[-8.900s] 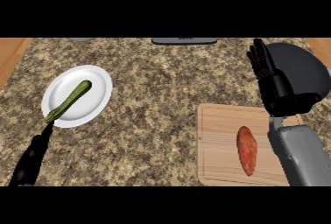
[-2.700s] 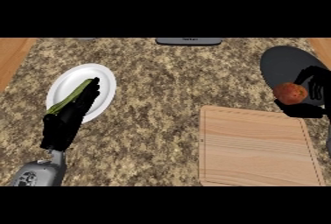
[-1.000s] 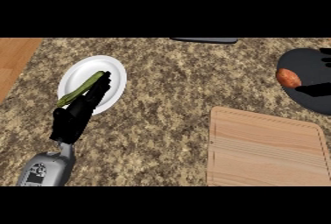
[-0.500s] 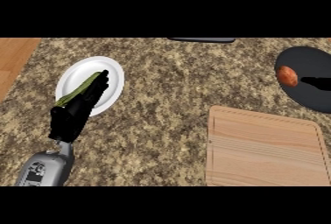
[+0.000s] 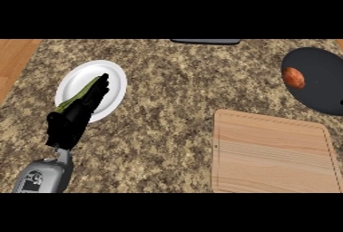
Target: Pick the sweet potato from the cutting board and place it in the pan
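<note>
Speckled stone counter [image 5: 174, 90], pale grained wood cutting board [image 5: 271, 154], matt black pan [image 5: 321, 81].

No legible text, label, brand, number or sign is found on any surface; the dark marking on the grey forearm [image 5: 41, 179] at the lower left of the frame cannot be read.

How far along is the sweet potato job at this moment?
Done: the sweet potato lies in the pan, and the cutting board has nothing on it. In hand: nothing; the left hand is open, its fingers straight over the plate beside a green vegetable. The right hand is out of view. Left: nothing that shows.
</note>
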Motion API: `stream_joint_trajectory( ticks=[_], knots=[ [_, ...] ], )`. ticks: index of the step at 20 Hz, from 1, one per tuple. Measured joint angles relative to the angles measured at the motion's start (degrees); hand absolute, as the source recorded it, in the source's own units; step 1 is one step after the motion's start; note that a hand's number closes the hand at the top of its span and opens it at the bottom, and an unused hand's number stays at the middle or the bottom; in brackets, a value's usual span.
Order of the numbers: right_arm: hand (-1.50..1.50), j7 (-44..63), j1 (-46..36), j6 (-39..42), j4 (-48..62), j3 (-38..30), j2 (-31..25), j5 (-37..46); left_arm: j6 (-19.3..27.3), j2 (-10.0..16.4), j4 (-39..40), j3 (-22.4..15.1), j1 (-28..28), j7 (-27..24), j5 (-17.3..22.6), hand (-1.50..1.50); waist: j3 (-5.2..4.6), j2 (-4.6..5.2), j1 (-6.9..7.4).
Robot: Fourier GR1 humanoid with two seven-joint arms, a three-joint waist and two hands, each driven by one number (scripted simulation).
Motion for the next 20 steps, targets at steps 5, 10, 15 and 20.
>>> stream_joint_trajectory(
  ticks=[5, 10, 15, 20],
  knots=[
    [-1.5, -5.78, 4.57, 3.77, -0.8, -0.94, -0.64, -0.99, -0.3, 0.18, 0.04, 0.1, 1.42, -0.67, -0.06, 0.0, -0.07, -0.29, -0.39],
    [-1.5, -7.47, 8.37, 4.74, -1.31, -1.46, -0.5, -1.67, -0.17, 0.1, -0.58, 0.17, 1.52, 0.2, -0.2, 0.0, -0.1, -0.59, -0.77],
    [-1.5, -8.85, 11.75, 5.46, -2.46, -1.49, -0.13, -2.05, 0.26, -0.1, -0.45, 0.48, 1.86, -0.05, -0.54, 0.0, -0.11, -0.8, -1.19],
    [-1.5, -10.58, 15.09, 4.79, -3.67, -1.1, 1.03, -1.99, -0.1, -0.08, -0.06, 1.05, 1.5, 0.42, -0.04, 0.0, -0.14, -0.95, -1.56]
  ],
)
